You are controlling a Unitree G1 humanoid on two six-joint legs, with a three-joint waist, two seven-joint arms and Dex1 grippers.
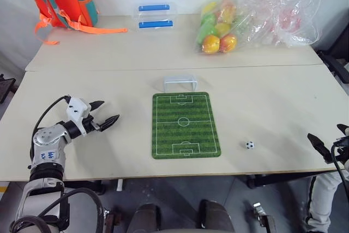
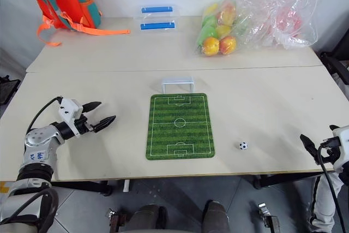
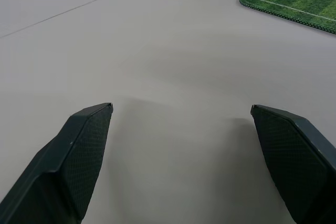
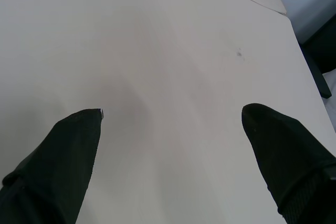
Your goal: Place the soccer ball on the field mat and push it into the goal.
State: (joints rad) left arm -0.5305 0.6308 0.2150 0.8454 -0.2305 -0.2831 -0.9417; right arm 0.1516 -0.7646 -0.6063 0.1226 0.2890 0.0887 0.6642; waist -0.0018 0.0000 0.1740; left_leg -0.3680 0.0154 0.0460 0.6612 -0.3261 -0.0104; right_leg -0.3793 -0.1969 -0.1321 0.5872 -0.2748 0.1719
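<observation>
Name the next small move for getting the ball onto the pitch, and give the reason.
Probably bring the right tool inward to the soccer ball and close on it. The ball lies on the bare table, off the field mat, on the right tool's side. That tool is open and empty; the left tool is across the mat. The goal stands at the mat's far end.

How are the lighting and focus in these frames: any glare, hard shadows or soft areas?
Left eye view: even, soft light; the soccer ball and goal cast only faint shadows; the clear plastic bag shows bright glints. Left wrist view: faint, diffuse shadows on the table ahead of the fingers. Right wrist view: the near fingers look soft-edged, with a pale shadow between them.
</observation>
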